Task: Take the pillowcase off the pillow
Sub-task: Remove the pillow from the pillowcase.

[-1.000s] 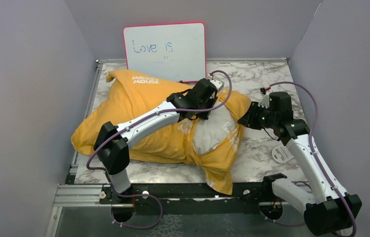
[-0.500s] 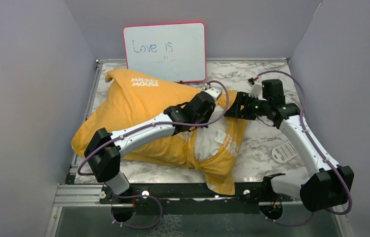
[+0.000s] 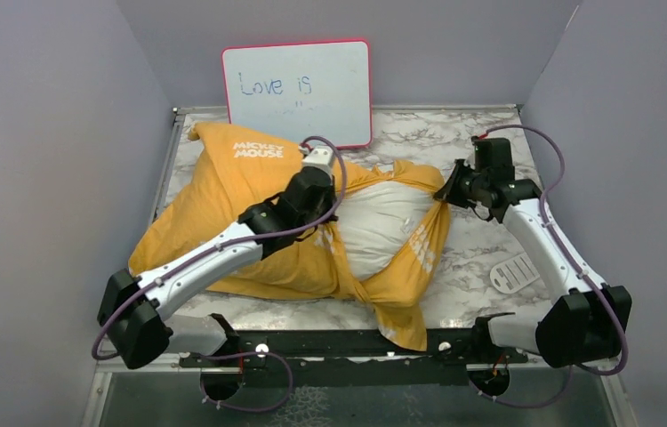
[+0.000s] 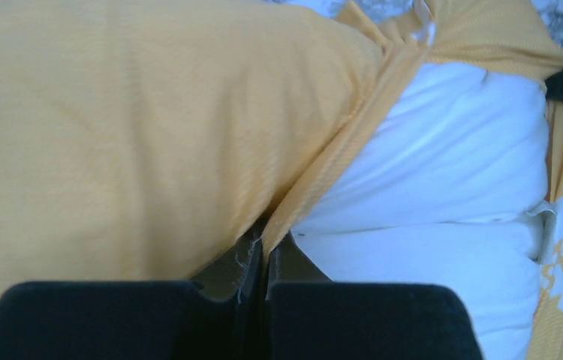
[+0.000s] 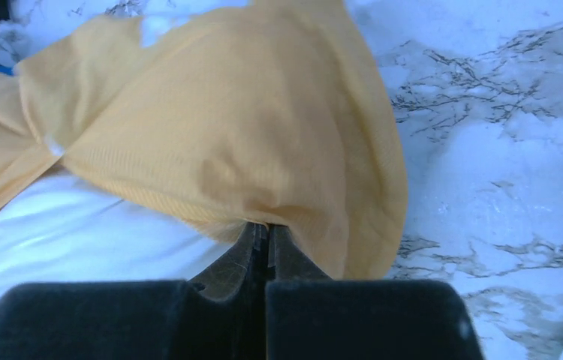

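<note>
Table (image 3: 490,133), marble-patterned, carries everything you are working on. Pillowcase (image 3: 223,191), yellow-orange face up with white "Mickey Mouse" lettering near its far left corner, covers the left and middle of the table. It wraps most of the pillow (image 3: 379,222), whose white bulge shows through the opening right of centre, ringed by orange cloth. A tail of the case reaches over the table's near edge. Whiteboard (image 3: 299,89), pink-framed and reading "Love is", stands at the back wall beyond the case.

Your left arm (image 3: 214,253) lies across the case from the near left. Its tool (image 4: 265,259) is pressed together on the hem of the opening at the pillow's left side. Only the left wrist view shows that pinch: the hem runs straight into the closed fingers, orange cloth on one side and white pillow on the other. From above, the wrist body hides the contact.

Your right arm (image 3: 543,245) reaches in from the right. Its tool (image 5: 265,240) is pinching a bunched fold of the case at the opening's right end. The right wrist view shows cloth entering the fingers, with bare marble beside it. The top view shows only fabric drawn to a point there.

Small white slotted piece (image 3: 512,273) lies on the table beside the right arm, apart from the case; its markings are too small to read. The case's underside is hidden in every view.
</note>
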